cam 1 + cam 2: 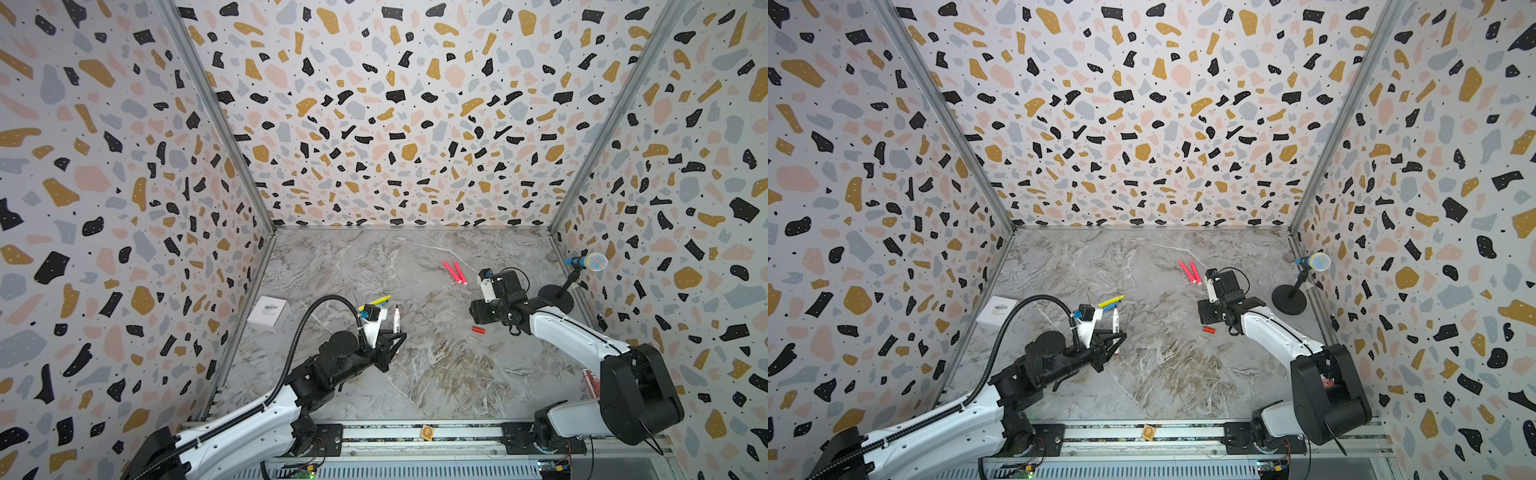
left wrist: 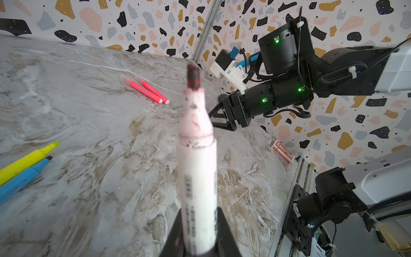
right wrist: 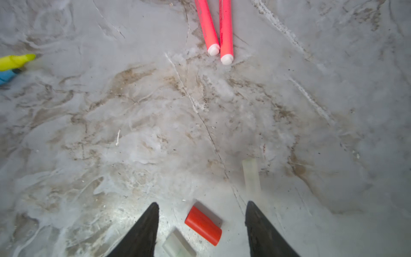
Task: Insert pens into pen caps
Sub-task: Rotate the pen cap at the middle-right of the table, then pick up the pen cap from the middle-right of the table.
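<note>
Your left gripper [image 2: 198,233] is clamped on the barrel of the white marker [image 2: 196,155], whose stained tip is bare and points away from the wrist. Your right gripper [image 3: 202,203] stands with jaws apart low over the marble table [image 3: 133,111]; the red cap [image 3: 203,224] lies between the fingertips but skewed to them, with a clear cap [image 3: 179,244] just beside it. In my judgement you should turn the wrist so the pads meet the red cap's long sides, then close on it alone, leaving its mouth unobstructed.
</note>
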Robot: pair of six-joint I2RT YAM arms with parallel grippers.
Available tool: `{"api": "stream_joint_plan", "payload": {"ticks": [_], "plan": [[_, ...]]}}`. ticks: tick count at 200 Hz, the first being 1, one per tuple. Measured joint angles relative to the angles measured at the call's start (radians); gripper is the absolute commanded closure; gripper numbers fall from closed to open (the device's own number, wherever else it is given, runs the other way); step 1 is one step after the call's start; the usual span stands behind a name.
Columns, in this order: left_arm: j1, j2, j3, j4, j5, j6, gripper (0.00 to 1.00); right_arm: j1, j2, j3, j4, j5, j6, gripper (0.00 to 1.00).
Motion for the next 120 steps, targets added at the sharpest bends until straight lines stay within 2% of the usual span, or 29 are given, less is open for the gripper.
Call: {"api": "stream_joint_plan", "payload": {"ticks": [74,120], "plan": [[0.003,-0.020,-0.021,0.004,0.005,-0.001,1.00,0.035,0.056,0.000,-0.090,0.035,-0.076,0.38],[0.004,-0.038,-0.022,0.002,0.007,0.000,1.00,0.035,0.151,0.054,-0.146,0.052,-0.126,0.39]]}}
